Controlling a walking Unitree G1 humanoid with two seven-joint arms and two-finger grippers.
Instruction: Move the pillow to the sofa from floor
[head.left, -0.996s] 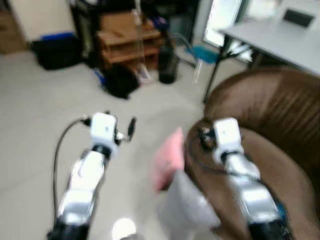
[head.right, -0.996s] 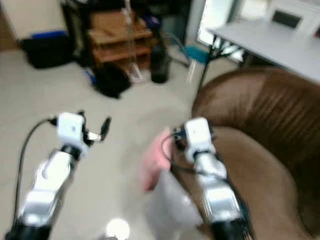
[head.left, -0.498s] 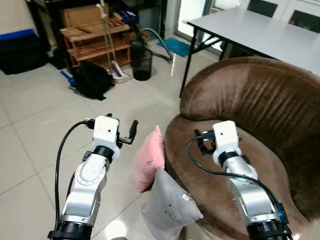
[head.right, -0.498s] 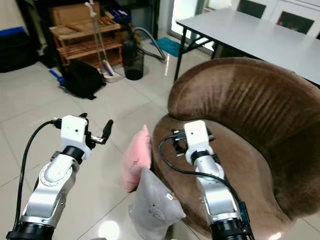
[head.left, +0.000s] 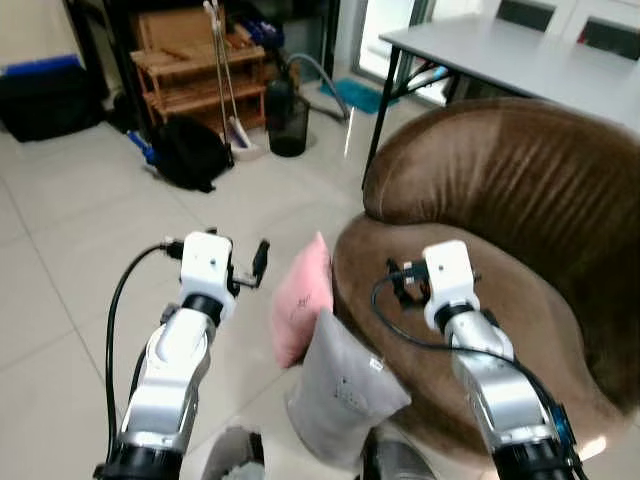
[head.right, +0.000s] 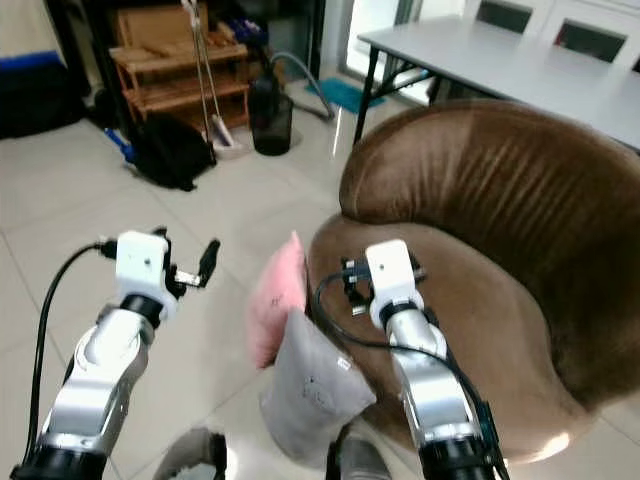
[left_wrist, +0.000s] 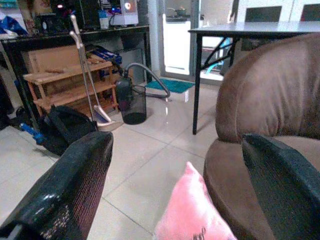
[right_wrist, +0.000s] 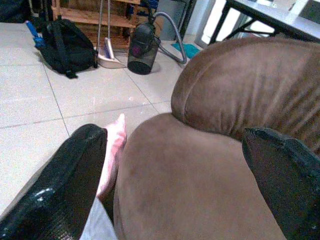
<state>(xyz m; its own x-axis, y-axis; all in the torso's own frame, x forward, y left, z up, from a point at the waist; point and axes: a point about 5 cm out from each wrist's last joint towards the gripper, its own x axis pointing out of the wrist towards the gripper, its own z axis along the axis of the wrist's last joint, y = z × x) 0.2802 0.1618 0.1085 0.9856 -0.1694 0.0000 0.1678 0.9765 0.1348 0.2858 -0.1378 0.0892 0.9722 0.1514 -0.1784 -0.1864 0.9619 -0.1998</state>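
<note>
Both arms reach forward from the robot, elbows bent, wrists level. The left gripper (left_wrist: 175, 170) hovers over bare floor tiles (head.left: 90, 220) just left of the pink pillow (head.left: 305, 295); its two black fingers (left_wrist: 70, 195) are spread wide with nothing between them. The right gripper (right_wrist: 175, 170) hangs above the near front of the sofa (head.left: 500, 200) seat, its fingers (right_wrist: 65, 185) likewise spread wide and holding nothing.

The pink pillow stands on edge on the floor, leaning against the sofa's left front rim. A grey pillow (head.left: 340, 390) stands nearer the robot, also propped against the sofa, and overlaps the pink one's lower end. Both sit between the two arms.

The sofa is a round brown tub with a high curved back on the far and right sides; its seat lies low and open toward the robot. Left of the pillows the tiled floor stretches wide and open out to a black backpack (head.left: 190, 155), a wooden rack (head.left: 195, 70) and a dark vacuum canister (head.left: 287, 115) at the far side. A grey table (head.left: 500, 55) stands beyond the sofa, its black leg (head.left: 378, 115) coming down close to the sofa's far left edge.
</note>
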